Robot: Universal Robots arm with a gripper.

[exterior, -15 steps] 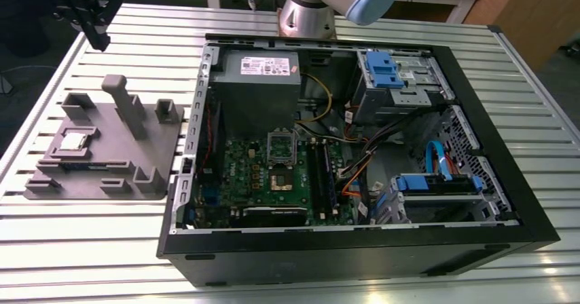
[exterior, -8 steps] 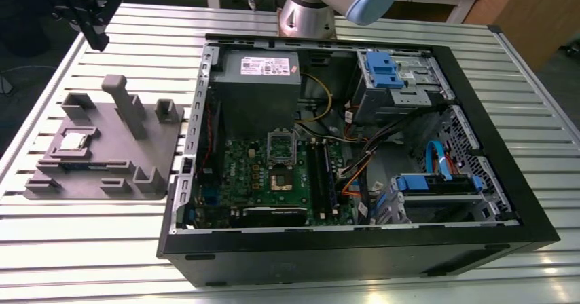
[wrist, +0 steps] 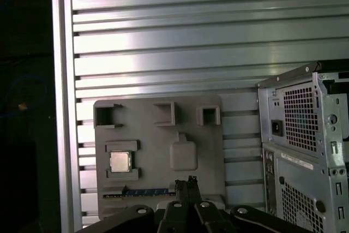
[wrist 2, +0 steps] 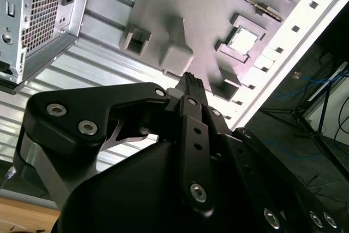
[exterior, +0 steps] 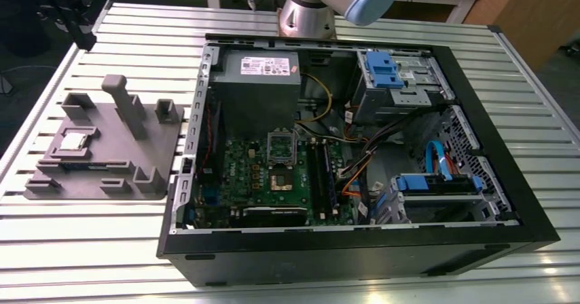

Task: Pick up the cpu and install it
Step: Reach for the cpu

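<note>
The cpu (exterior: 73, 141) is a small silver square chip lying flat in a raised pocket of the grey fixture plate (exterior: 159, 158), at the exterior view's left. Both wrist views show it too: cpu (wrist: 120, 161), cpu (wrist 2: 242, 40). My gripper (exterior: 86, 39) hangs high above the table beyond the plate's far edge, well clear of the chip. Its black fingers (wrist: 185, 186) stand pressed together with nothing between them, so the gripper (wrist 2: 191, 83) is shut and empty. On the motherboard (exterior: 244, 175) inside the open computer case (exterior: 507, 182), the silver-framed socket (exterior: 282, 148) stands with a greenish centre.
The fixture plate carries a tall post (exterior: 127, 104) and several raised blocks around the chip. The case's rear wall (wrist: 305, 135) with vents stands beside the plate. The slatted aluminium table (exterior: 91, 250) ends at an edge (wrist: 62, 107) close to the plate.
</note>
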